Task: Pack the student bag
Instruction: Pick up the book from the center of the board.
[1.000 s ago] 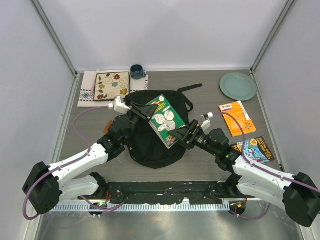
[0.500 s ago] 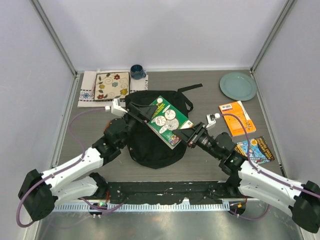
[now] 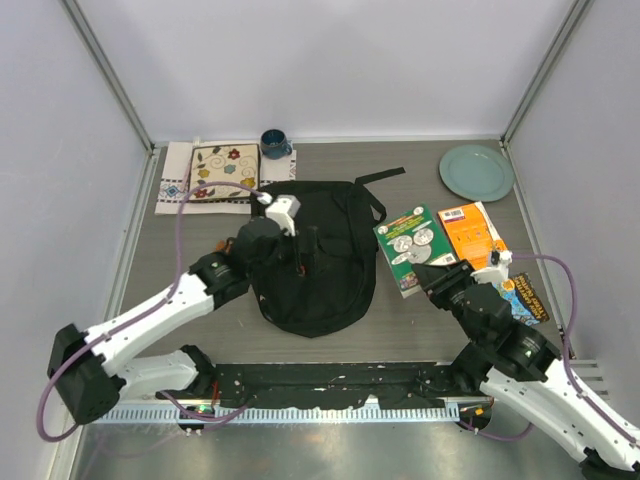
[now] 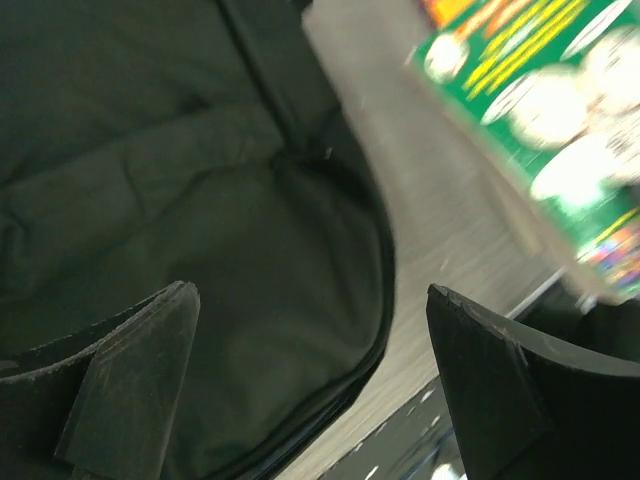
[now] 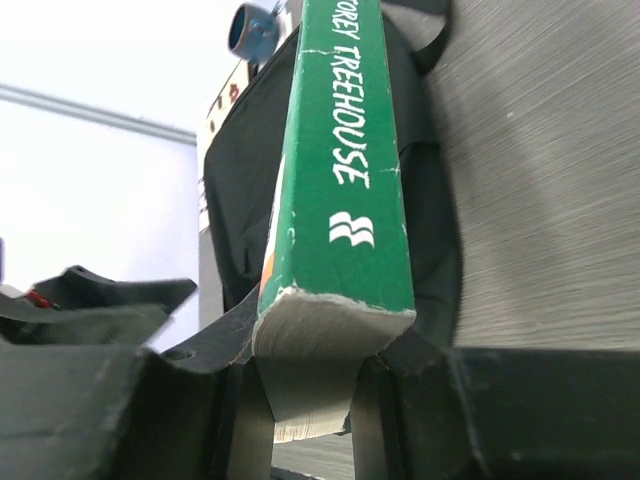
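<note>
The student bag [image 3: 312,268], a black soft backpack, lies flat in the middle of the table. My left gripper [image 3: 298,243] hovers over it, open and holding nothing; the left wrist view shows both fingers [image 4: 130,380] wide apart above the bag's fabric [image 4: 200,200]. To the right of the bag, my right gripper [image 3: 428,274] is shut on the near end of a green book [image 3: 410,246]. In the right wrist view the jaws [image 5: 310,335] pinch the book by its page block, with the green spine [image 5: 350,150] running away from the camera.
An orange book [image 3: 474,235] lies right beside the green one, and a dark blue comic book [image 3: 525,298] sits near my right arm. A teal plate [image 3: 476,171] is at the back right. A floral mat [image 3: 222,170] and a blue mug [image 3: 274,143] are at the back left.
My left gripper let go of the green book and opened, staying over the bag. My right gripper closed on the book and carried it right, off the bag.
</note>
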Available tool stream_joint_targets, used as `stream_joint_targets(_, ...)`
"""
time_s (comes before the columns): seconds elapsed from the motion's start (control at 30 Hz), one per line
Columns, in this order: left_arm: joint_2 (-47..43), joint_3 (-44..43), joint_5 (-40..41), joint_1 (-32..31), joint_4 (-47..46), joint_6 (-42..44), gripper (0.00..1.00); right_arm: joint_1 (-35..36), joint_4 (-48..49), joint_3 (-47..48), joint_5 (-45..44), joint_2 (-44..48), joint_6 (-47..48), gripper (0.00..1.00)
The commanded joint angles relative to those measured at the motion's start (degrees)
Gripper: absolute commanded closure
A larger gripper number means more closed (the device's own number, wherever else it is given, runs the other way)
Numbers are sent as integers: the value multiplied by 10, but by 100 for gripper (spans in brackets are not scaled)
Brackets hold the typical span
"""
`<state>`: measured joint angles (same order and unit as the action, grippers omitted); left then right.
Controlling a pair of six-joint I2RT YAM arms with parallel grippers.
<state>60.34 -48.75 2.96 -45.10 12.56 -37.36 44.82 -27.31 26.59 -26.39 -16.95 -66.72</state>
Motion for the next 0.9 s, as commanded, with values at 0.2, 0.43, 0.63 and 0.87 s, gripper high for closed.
stream_joint_targets(0.2,179,-93,-59,-123,128,137,8,0,-100,78,-80,26,3,100)
stream_joint_targets(0.43,239,-122,-52,-150,119,142,19,0,-117,83,-77,37,0,100)
stream_joint_targets(0.63,271,-130,-36,-156,121,138,36,0,-119,83,-74,37,0,100)
stream_joint_targets(0.87,281,-136,-34,-156,115,142,48,0,-118,76,-71,42,-4,100)
